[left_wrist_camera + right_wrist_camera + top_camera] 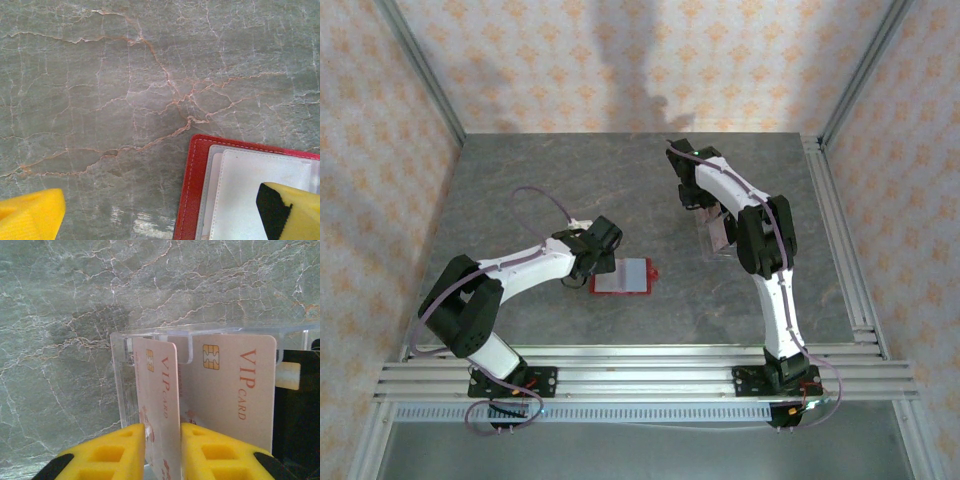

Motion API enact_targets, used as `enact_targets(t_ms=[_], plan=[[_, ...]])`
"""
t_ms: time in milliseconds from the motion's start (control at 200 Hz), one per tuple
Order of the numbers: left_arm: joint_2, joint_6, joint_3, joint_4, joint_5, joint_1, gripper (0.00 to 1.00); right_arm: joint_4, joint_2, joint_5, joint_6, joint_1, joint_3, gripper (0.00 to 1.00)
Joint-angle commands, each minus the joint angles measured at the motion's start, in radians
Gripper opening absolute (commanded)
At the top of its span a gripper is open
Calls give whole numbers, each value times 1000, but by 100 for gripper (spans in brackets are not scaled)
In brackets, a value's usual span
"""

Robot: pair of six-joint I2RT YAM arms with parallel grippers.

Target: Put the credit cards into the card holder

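**Inspector:** Start at the left. State of the left fingers?

**Assistant:** The left fingers (30,216) stand wide apart and hold nothing. One pad hangs over bare desk (125,100), left of the card holder (192,190). The other pad sits above the holder's pale lining. Whether it touches the lining cannot be determined.

**Inspector:** And the card holder itself?

**Assistant:** It lies open and flat on the desk, pale lining upward, with a red border all round.

**Inspector:** What lies to the right of the card holder?

**Assistant:** A clear plastic stand (118,380), to the right of the card holder and beyond it, well apart. Three credit cards (235,385) stand upright in it. Two are pale pink, each with a gold chip and the words VIP CARD; the third is black.

**Inspector:** The right fingers?

**Assistant:** The right fingers (112,455) are at the stand, narrowly apart, one pad on either side of the front card (161,405). That card is angled away from the other pink one. It fills the gap between the pads, but a firm pinch cannot be confirmed.
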Motion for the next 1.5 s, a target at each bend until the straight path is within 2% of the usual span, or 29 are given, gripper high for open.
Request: enact_targets(t_ms=[0, 536, 1496], plan=[[-2, 7, 0, 4, -12, 12, 100, -24, -7, 3, -9, -8, 15, 23], [6, 6, 3, 9, -9, 13, 100, -18, -25, -34, -7, -20, 20, 16], [15, 1, -3, 16, 0, 13, 100, -16, -42, -60, 0, -25, 47, 17]])
